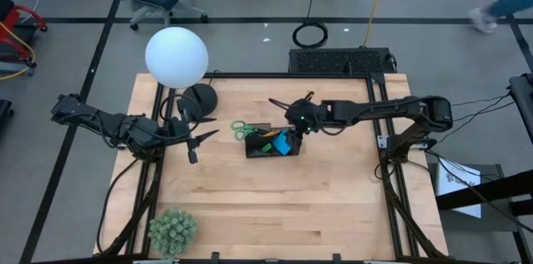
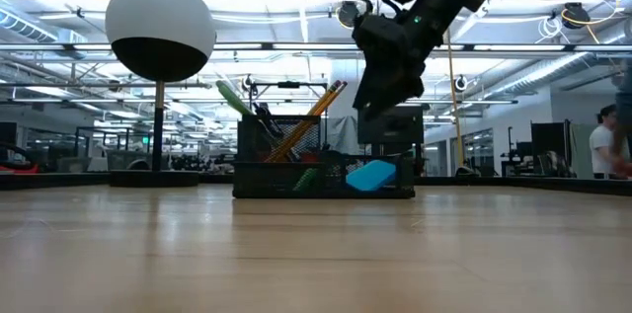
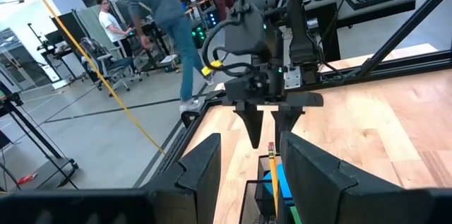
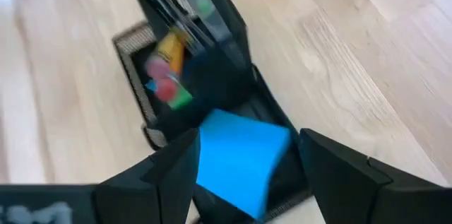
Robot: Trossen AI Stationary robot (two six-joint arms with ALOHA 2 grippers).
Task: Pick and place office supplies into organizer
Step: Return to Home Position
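Right wrist view: organizer (image 4: 229, 37) contents smeared, blue pad still tellable; its near end partly hidden behind arm's own fingers (image 4: 339, 181). Left wrist view: organizer cut off by bottom edge. High view: person (image 1: 510, 6) cut off at edge. Low view: right arm (image 2: 415, 17) cut off at top.

You see the black organizer (image 2: 252, 170) directly beneath the open right claw (image 3: 267, 128), holding a tilted blue pad (image 4: 236, 157), leaning pencils (image 2: 314, 116) and green-handled scissors (image 1: 240, 129).

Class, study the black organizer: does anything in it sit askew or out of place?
The blue sticky pad lies tilted in the organizer's end compartment, one edge propped up rather than flat. The green-handled scissors lean out past the opposite end. Nothing has spilled. The open right gripper hovers above it.
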